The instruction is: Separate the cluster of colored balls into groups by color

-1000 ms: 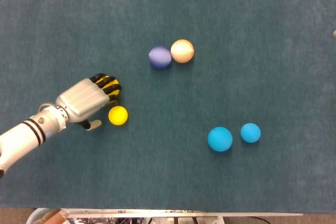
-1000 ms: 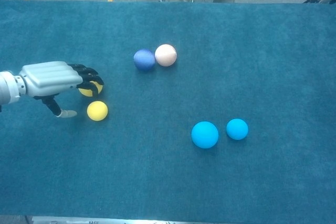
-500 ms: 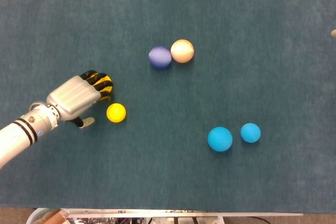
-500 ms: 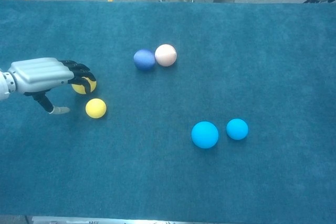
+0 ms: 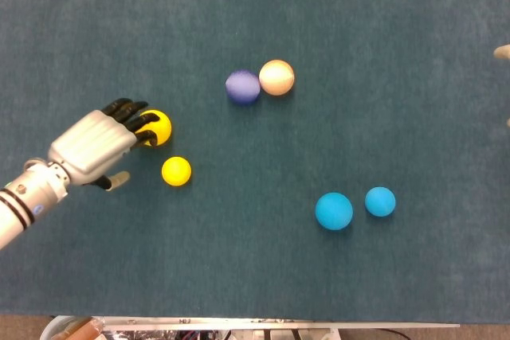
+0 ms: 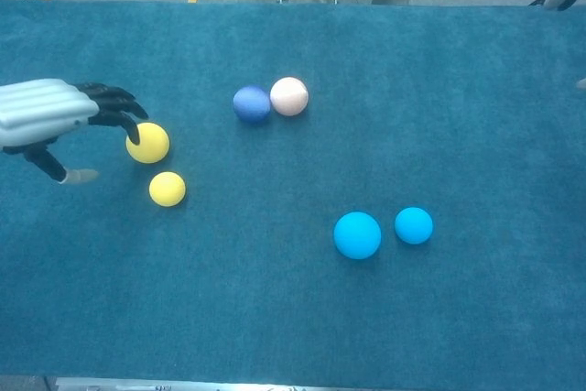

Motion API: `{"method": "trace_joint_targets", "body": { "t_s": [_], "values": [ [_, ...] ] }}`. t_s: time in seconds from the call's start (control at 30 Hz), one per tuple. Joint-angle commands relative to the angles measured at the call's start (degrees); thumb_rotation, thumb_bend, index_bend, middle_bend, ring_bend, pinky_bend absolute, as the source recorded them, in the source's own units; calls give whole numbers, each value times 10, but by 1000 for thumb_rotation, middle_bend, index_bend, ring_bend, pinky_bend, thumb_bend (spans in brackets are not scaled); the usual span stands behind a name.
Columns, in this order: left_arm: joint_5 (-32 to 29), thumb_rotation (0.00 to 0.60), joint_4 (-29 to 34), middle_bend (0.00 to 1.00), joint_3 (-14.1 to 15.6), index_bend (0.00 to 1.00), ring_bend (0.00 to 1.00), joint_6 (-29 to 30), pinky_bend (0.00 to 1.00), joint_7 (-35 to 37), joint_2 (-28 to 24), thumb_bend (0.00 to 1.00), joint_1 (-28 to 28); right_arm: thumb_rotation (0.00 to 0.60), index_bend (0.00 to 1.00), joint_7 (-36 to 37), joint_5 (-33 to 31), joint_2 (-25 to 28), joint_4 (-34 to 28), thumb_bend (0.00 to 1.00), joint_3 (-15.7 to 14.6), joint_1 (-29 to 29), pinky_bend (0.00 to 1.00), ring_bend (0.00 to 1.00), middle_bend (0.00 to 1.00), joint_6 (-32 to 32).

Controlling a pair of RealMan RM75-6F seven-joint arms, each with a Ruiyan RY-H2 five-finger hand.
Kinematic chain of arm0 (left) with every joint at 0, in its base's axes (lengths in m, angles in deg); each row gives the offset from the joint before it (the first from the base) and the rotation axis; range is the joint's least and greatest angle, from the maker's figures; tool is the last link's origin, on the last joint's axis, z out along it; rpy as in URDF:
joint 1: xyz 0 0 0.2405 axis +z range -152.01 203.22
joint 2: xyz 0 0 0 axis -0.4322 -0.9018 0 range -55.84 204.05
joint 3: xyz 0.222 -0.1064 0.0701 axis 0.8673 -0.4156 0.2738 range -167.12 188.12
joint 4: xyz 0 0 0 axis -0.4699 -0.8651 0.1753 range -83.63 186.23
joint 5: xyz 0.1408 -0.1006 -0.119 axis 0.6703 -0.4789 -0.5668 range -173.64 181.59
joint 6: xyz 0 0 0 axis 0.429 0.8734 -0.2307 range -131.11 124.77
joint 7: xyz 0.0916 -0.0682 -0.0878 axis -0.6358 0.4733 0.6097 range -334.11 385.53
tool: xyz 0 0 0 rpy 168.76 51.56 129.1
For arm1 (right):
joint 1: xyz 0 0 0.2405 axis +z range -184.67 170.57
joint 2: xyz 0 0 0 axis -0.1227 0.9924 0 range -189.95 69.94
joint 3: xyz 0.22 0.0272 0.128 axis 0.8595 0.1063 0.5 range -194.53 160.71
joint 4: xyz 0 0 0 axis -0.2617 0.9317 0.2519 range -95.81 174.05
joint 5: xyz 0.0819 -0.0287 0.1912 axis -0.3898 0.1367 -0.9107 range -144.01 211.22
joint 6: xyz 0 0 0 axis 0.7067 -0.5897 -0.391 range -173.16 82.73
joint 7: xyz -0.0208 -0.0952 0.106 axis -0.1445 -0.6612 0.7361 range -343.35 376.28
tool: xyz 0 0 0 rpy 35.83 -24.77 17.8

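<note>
- Worktop point(image 5: 255, 276): a flat surface covered in dark teal fabric carries every ball; the nap probably slows rolling a little.
- Nearest pair: a large light-blue ball point(image 5: 334, 211) and a small light-blue ball point(image 5: 380, 201) lie just beside each other at right, apart from the other colours. They read as a finished group.
- Small yellow ball point(image 5: 176, 171): it lies free on the fabric, just below and right of the left hand.
- Left hand point(image 5: 92, 146): its fingers are spread and it holds nothing. The dark fingertips point(image 6: 119, 105) reach to the edge of the large yellow ball point(image 5: 156, 127); whether they touch it cannot be told from either view.
- Yellow pair: the two balls sit near each other with a narrow gap, and so appear grouped.
- Farthest pair: a dark blue ball point(image 5: 242, 87) and a peach ball point(image 5: 276, 77) touch side by side. These two colours look unsorted.
- Handling, as a judgement: the balls appear light, smooth and round, and likely to roll at a nudge. A hold from above, with fingers closing on opposite sides across the widest part, seems safest.
- Right hand: neither view shows it clearly.
</note>
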State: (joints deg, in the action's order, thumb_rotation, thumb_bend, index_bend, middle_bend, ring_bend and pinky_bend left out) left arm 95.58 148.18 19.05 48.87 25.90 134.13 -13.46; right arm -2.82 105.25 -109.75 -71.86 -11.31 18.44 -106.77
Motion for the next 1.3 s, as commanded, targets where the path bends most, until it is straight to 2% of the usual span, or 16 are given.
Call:
{"method": "trace_joint_targets", "body": {
  "t_s": [0.03, 0.27, 0.4, 0.7, 0.9, 1.13, 1.3],
  "values": [
    [-16, 600, 4, 131, -7, 255, 29, 33, 82, 6, -15, 295, 26, 600, 260, -11, 4, -3, -2, 51, 1, 13, 232, 137, 301, 16],
    [-43, 600, 17, 131, -18, 255, 31, 92, 82, 18, -47, 295, 72, 600, 260, -72, -14, -40, 4, 51, 20, 74, 232, 137, 301, 68],
    [-47, 600, 33, 131, -22, 255, 32, 140, 82, 13, -68, 295, 104, 600, 260, -116, -56, -86, 26, 51, 39, 125, 232, 137, 307, 98],
    [-37, 600, 71, 130, -16, 258, 34, 203, 81, -4, -113, 295, 162, 600, 260, -225, -167, -198, 83, 51, 50, 228, 232, 137, 313, 130],
    [-27, 600, 87, 131, -13, 259, 34, 230, 82, -8, -133, 295, 192, 600, 260, -294, -249, -252, 116, 51, 49, 294, 232, 137, 313, 129],
    [-14, 600, 92, 131, -10, 265, 34, 246, 82, -3, -146, 295, 219, 600, 260, -367, -329, -320, 163, 52, 29, 359, 232, 137, 313, 114],
    [-10, 600, 91, 131, -9, 265, 34, 253, 82, 8, -152, 295, 235, 600, 260, -382, -374, -366, 205, 51, 24, 391, 232, 137, 313, 111]
  ]
}}
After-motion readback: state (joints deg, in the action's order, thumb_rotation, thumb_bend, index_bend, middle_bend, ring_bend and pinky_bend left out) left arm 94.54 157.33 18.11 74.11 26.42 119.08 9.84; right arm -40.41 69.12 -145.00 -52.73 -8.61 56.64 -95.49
